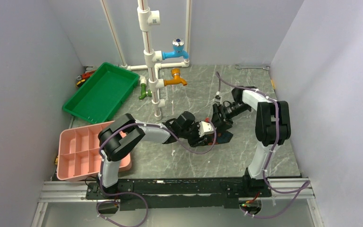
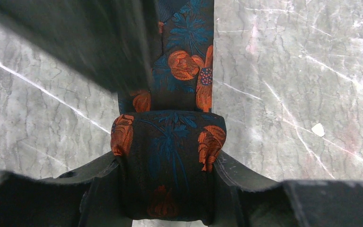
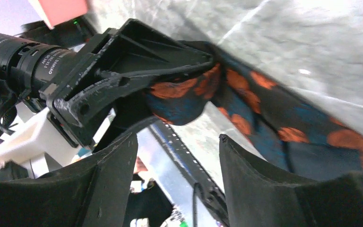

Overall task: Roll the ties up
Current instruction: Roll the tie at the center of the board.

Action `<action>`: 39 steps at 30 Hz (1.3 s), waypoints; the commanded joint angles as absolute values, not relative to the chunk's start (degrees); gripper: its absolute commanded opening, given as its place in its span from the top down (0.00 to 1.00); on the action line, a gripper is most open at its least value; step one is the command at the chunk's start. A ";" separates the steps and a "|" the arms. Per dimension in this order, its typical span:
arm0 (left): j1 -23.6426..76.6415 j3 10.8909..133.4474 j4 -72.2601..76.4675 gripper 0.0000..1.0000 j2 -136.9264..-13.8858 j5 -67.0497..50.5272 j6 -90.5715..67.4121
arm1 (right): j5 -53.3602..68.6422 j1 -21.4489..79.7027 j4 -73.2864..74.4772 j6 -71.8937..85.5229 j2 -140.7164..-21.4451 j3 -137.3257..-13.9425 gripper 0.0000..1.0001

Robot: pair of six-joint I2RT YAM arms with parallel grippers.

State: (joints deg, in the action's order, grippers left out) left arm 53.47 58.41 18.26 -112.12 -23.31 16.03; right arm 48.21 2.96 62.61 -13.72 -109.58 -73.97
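Observation:
The tie is black with orange-red flowers and blue leaves. Its rolled end point(image 2: 168, 156) sits between the fingers of my left gripper point(image 2: 166, 163), which is shut on it. The flat rest of the tie point(image 2: 184, 61) runs away over the marble table. In the right wrist view the roll point(image 3: 179, 99) is held by the left gripper's fingers point(image 3: 123, 71), and the loose length point(image 3: 288, 127) trails right. My right gripper point(image 3: 178, 138) is open and empty just beside the roll. In the top view both grippers, left point(image 1: 207, 134) and right point(image 1: 217, 120), meet mid-table over the tie point(image 1: 224, 138).
A green tray point(image 1: 101, 92) lies at the back left. A pink divided box point(image 1: 78, 153) stands at the front left. A white pipe stand point(image 1: 151, 61) with blue and orange taps rises behind the grippers. A wrench point(image 1: 253, 67) lies at the back right.

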 commanded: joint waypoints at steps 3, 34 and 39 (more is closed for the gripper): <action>54.29 60.25 0.94 0.60 -117.24 -17.11 18.27 | 57.08 7.37 58.24 -9.21 -108.72 -69.08 0.40; 52.58 55.80 12.56 0.37 -113.44 -26.58 16.32 | 41.45 7.14 51.00 -8.87 -116.63 -67.00 1.00; 51.97 56.52 23.33 0.36 -113.68 -33.20 15.63 | 32.93 6.57 51.84 -8.25 -117.68 -68.67 1.00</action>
State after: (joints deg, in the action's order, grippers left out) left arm 52.14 57.78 20.38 -112.38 -27.18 16.58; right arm 51.99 7.18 56.90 -4.89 -115.07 -67.75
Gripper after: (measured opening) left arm 0.635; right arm 0.032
